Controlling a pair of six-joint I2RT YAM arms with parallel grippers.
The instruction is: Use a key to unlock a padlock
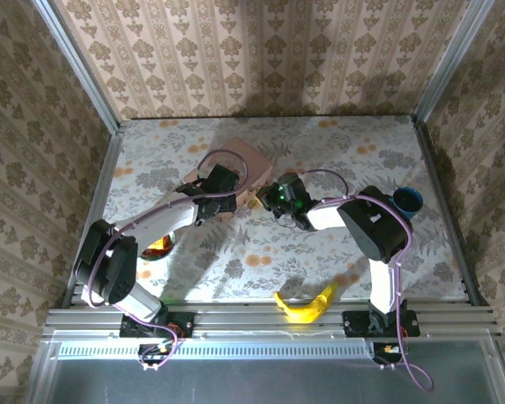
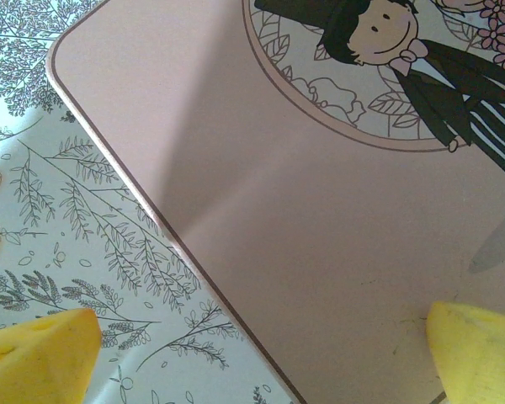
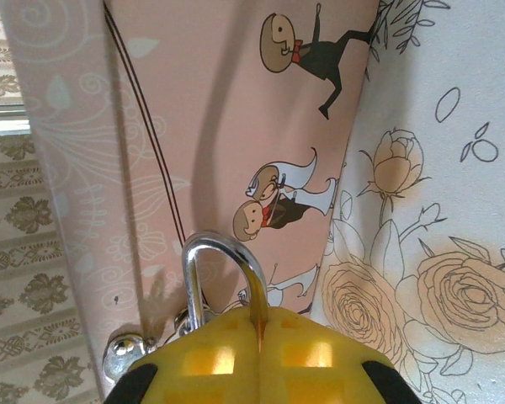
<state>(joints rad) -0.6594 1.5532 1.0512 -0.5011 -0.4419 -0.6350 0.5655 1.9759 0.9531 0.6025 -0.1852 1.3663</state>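
Observation:
The padlock's silvery shackle arches up against the side of the pink tin, beside a small silver knob on the tin. My right gripper is shut on the padlock: one leg of the shackle runs down between its yellow fingers, which hide the padlock's body. My left gripper hangs open over the tin's cartoon-printed lid, one fingertip over the lid and the other over the tablecloth. From above, the left gripper and right gripper meet at the tin. The key is hidden.
A banana lies near the front edge between the arm bases. A blue cup stands at the right edge, behind the right arm. A red and green object lies under the left arm. Metal rails border the floral tablecloth.

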